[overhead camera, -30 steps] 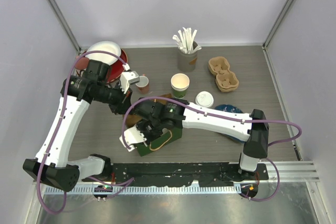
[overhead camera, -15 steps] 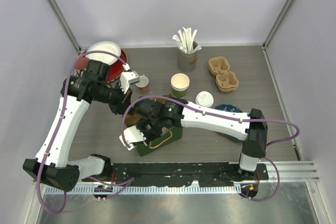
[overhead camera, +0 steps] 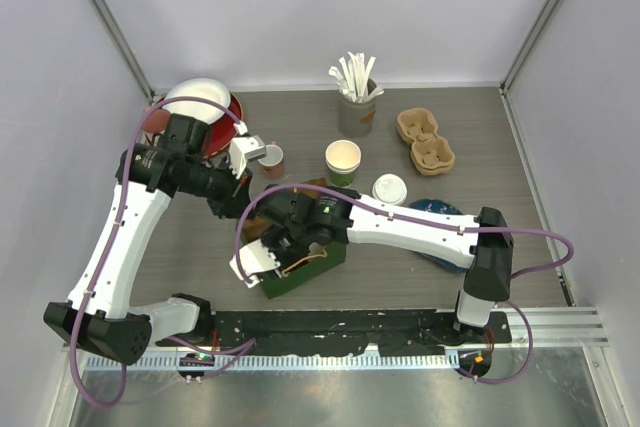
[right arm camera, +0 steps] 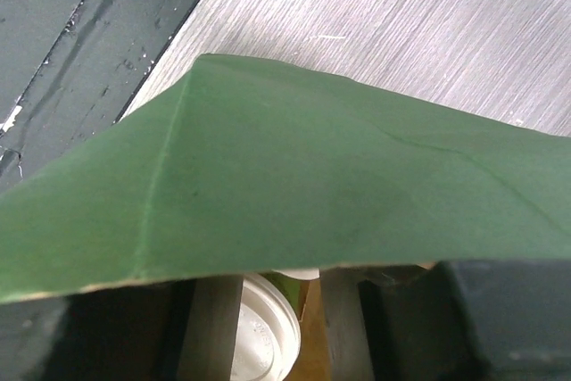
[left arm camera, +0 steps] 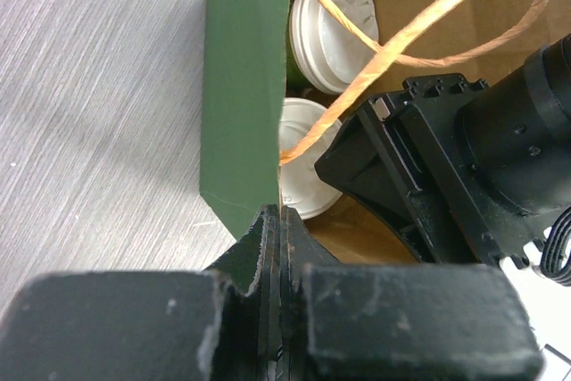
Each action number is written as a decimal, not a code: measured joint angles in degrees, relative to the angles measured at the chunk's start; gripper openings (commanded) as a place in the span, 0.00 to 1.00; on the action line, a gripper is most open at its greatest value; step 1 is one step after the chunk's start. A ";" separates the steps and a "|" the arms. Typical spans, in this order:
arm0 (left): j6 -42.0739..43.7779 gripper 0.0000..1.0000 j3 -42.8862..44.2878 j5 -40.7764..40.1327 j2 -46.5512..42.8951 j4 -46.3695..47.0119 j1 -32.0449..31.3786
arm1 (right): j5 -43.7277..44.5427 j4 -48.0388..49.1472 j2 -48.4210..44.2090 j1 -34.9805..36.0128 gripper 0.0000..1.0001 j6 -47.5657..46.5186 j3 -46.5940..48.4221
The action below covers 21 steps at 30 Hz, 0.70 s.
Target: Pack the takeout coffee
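- Nearest, the green bag (left arm camera: pixel 236 86) was held open, its wall edge being pinched by the left jaws, pressed together on the paper.
- Inside it, two lidded cups (left arm camera: pixel 326 33) were stood side by side; the right jaws were opening at the bag's wall edge, probably for release.
- Little room was left there, and the string handle (left arm camera: pixel 401 33) could be snagged on withdrawal.
- Farther off, an unlidded cup (overhead camera: pixel 343 160) was seen on the desk (overhead camera: pixel 500 147), unpacked.

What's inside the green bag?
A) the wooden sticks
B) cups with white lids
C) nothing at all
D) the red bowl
B. The left wrist view looks into the green bag, and two cups with white lids sit inside it.
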 measured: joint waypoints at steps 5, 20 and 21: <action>0.02 0.00 0.00 -0.74 0.00 -0.11 0.00 | 0.90 0.07 -1.27 -0.04 0.48 -0.66 -0.76; -0.26 0.00 0.00 -5.77 0.00 -0.07 0.00 | 2.82 7.10 -12.85 -0.02 0.53 -3.19 -8.39; -0.26 0.00 0.00 -5.84 0.00 -0.07 0.00 | 2.80 7.34 -13.25 -0.02 0.54 -3.43 -8.70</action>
